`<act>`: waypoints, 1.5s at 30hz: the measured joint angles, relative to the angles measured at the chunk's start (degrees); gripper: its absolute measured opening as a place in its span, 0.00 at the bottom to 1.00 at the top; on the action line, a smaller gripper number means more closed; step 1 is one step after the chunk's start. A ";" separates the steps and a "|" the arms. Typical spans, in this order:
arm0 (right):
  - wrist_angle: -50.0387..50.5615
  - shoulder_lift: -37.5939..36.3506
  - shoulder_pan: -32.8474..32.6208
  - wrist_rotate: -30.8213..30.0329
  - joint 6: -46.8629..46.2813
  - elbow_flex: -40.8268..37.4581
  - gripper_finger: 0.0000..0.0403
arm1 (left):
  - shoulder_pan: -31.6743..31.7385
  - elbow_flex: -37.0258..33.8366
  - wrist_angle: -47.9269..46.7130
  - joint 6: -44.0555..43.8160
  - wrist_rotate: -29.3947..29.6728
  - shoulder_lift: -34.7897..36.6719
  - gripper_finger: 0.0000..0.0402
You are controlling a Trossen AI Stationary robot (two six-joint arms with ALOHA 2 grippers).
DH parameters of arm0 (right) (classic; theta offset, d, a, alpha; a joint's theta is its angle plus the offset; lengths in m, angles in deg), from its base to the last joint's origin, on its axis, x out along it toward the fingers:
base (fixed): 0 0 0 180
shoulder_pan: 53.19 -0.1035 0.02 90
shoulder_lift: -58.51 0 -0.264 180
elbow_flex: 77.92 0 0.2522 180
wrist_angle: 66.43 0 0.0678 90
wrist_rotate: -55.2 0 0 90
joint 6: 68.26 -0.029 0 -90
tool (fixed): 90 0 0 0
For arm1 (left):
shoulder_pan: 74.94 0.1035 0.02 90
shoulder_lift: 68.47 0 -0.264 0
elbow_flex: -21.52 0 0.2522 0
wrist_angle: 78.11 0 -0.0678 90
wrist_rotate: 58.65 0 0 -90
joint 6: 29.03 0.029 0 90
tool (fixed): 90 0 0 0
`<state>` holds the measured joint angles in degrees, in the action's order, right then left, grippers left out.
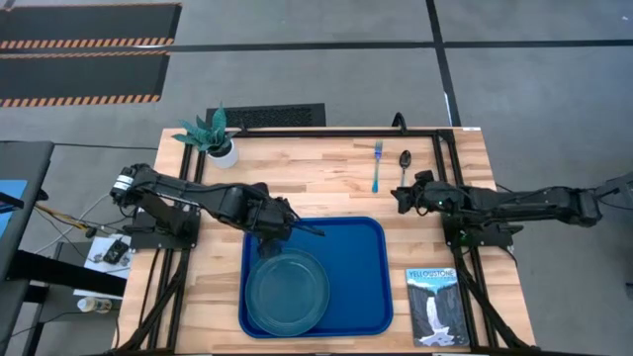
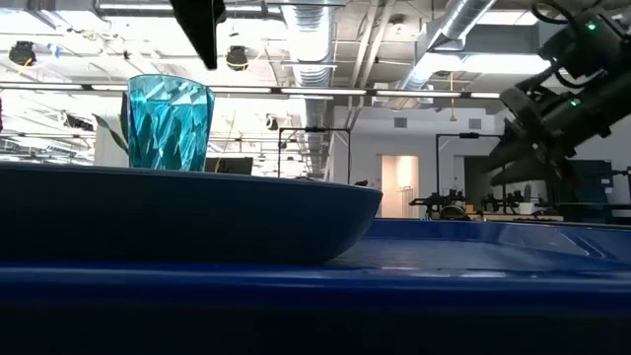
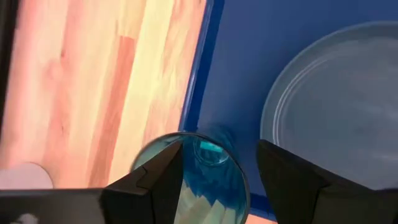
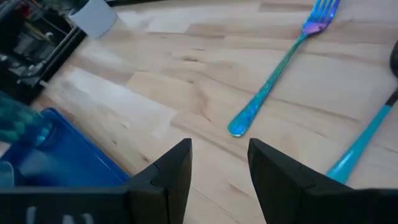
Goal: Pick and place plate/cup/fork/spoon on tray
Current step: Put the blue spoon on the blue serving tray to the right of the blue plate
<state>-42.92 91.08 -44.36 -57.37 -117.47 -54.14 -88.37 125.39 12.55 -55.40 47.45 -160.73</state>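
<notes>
The teal cup [image 2: 170,123] stands upright on its base in the blue tray's [image 1: 361,257] far left corner, beside the teal plate [image 1: 287,292], which lies flat in the tray's near left part. My left gripper [image 3: 221,149] is open just above the cup's rim [image 3: 193,180]; in the low view its fingertip [image 2: 207,54] ends a little above the cup and touches nothing. My right gripper [image 4: 217,168] is open and empty above the bare table, near the handle ends of the blue fork [image 4: 280,68] and the spoon [image 4: 367,143], which lie side by side at the table's far right [image 1: 377,166].
A white pot with a teal plant [image 1: 223,148] stands at the table's far left corner. A Yellowstone book [image 1: 435,305] lies at the near right, beside the tray. The tray's right half [image 1: 356,287] is bare. A black frame runs along the table's edges.
</notes>
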 joint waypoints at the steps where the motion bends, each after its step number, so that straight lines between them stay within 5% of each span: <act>1: 0.65 1.09 0.52 -0.04 -0.31 1.39 0.45 | 0.00 1.20 -0.79 0.00 0.33 0.00 0.47; 7: 9.87 10.04 5.43 0.07 -1.22 12.37 0.44 | 0.02 10.86 -3.61 0.14 6.36 0.04 0.47; 14: 20.34 25.53 15.03 1.66 6.51 23.47 0.39 | 0.61 17.58 4.07 2.16 16.08 0.09 0.47; 21: 26.62 39.49 24.56 3.55 7.29 25.23 0.38 | 1.05 17.45 7.81 3.41 18.72 0.02 0.47; 28: 21.76 49.53 27.42 5.83 8.56 25.37 0.40 | 1.05 17.43 7.61 3.45 21.05 0.02 0.47; 36: 17.97 52.55 27.42 7.57 9.21 26.39 0.38 | 0.74 17.41 7.38 3.21 21.68 0.02 0.47; 45: 14.00 47.10 26.54 7.52 8.16 27.87 0.35 | 0.81 17.37 7.33 2.27 23.11 0.02 0.47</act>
<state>-28.92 138.17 -17.82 -49.86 -109.32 -26.26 -87.56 142.76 19.88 -53.14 70.56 -160.71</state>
